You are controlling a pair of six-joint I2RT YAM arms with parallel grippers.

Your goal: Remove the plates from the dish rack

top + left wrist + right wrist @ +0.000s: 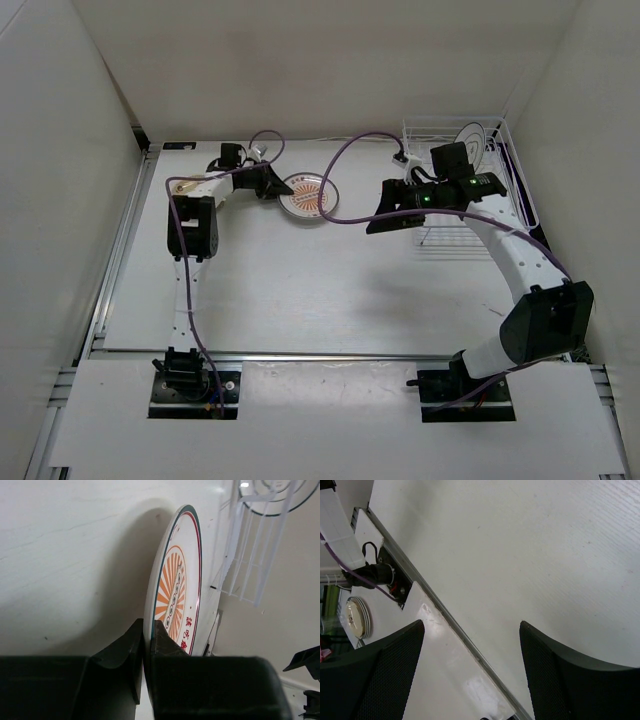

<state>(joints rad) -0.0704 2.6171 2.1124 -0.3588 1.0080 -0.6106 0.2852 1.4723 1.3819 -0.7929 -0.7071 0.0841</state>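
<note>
The left gripper (145, 647) is clamped tight on the rim of the patterned plate (175, 595). That plate is near the table's (300, 290) far edge, about midway along it and apart from the dish rack (447, 237). The rack fills the far right corner, with a ringed plate (470, 135) standing on edge inside. The right gripper (471, 630) hangs wide apart and empty by the rack's near left corner, over open tabletop.

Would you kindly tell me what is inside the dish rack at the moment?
One plate with grey rings stands on edge at the far end of the rack. The right arm hangs over the near part, so anything lying there is hidden.
</note>
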